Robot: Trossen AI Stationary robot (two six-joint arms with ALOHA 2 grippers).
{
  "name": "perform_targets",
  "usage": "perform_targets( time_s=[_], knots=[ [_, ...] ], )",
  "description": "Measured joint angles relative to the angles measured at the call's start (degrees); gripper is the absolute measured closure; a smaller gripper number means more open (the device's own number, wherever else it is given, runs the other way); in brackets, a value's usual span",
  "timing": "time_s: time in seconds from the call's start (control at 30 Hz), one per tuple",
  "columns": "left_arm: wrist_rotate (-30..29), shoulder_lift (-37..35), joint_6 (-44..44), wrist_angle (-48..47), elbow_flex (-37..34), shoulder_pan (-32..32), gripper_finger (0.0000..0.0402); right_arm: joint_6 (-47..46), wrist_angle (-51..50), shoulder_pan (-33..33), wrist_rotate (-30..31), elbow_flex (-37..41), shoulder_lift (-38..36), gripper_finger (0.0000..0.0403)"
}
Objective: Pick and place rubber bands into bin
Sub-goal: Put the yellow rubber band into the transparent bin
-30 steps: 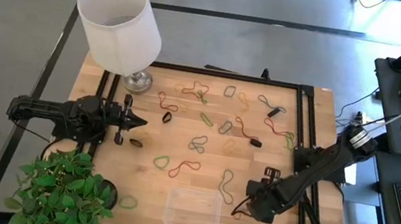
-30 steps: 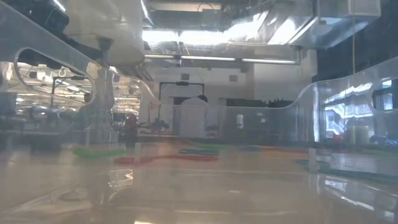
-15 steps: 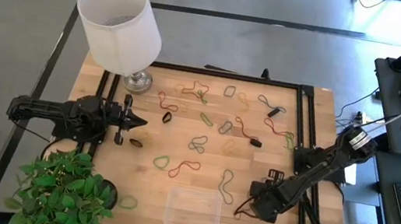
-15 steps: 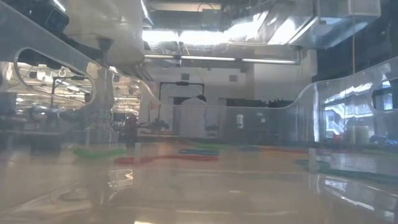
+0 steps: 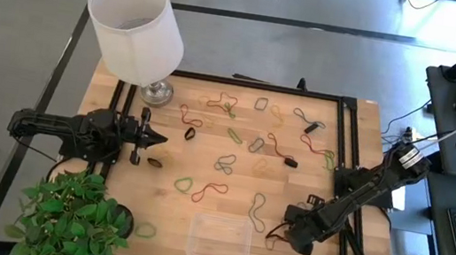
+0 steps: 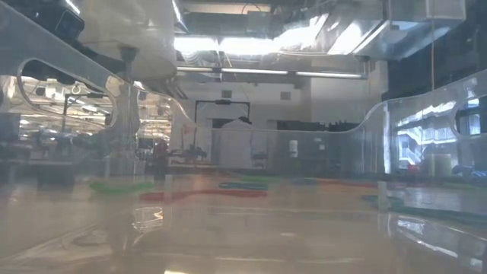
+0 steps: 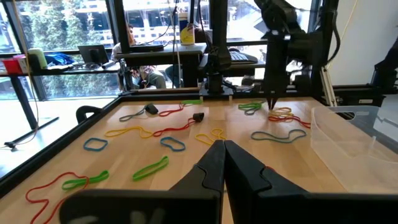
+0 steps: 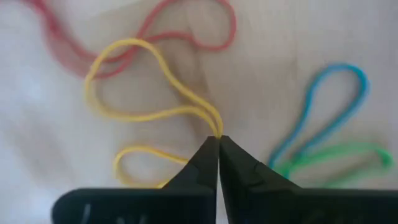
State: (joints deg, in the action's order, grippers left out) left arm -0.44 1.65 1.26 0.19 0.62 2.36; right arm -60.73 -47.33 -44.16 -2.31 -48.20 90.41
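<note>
A wooden desk (image 5: 205,164) framed in black rail sits in a large lit workshop, its top strewn with rubber bands (image 5: 234,146) in red, green, yellow and dark tones. The clear bin (image 5: 218,239) stands near the front edge, and no band can be made out in it from above.

Just to the bin's right, the right tool (image 8: 218,140) is down at the desk with its fingers pressed together on a yellow band (image 8: 149,87), pinching two strands at the very tips. A red band (image 8: 143,31) lies touching that yellow loop, and a blue band (image 8: 323,112) and a green band (image 8: 336,158) rest just beside it.

The grip looks marginal: so little of the thin loop is caught that it could slip free on the lift. The red loop crossing the yellow one might drag along and drop short of the bin. The carry is short, but a floppy band dangling low could snag the bin's wall.

The left tool (image 7: 222,149) waits closed on nothing at the desk's left side, near the lamp (image 5: 138,25) and a potted plant (image 5: 72,217).
</note>
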Motion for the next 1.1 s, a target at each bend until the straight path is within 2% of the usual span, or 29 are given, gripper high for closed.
perform_targets(
  time_s=[0.33, 0.47, 0.63, 0.8, 1.1],
  knots=[
    [0.0, 0.0, 0.0, 0.0, 0.0, 0.0, 0.0395, -0.6, -13.9, 0.0, 0.6, -11.8, -9.2, 0.0401],
    [0.0, 0.0, 0.0, 0.0, 0.0, 0.0, 0.0395, 0.9, -21.6, 0.0, 4.0, -20.2, -9.6, 0.0402],
    [0.0, 0.0, 0.0, 0.0, 0.0, 0.0, 0.0395, 4.8, -23.1, 1.3, 8.3, -30.8, -8.5, 0.0402],
    [0.0, 0.0, 0.0, 0.0, 0.0, 0.0, 0.0395, 10.5, -23.5, 3.8, 11.3, -40.1, -2.6, 0.0403],
    [0.0, 0.0, 0.0, 0.0, 0.0, 0.0, 0.0395, 22.9, -23.3, 9.0, 11.3, -60.4, 17.5, 0.0403]
  ],
)
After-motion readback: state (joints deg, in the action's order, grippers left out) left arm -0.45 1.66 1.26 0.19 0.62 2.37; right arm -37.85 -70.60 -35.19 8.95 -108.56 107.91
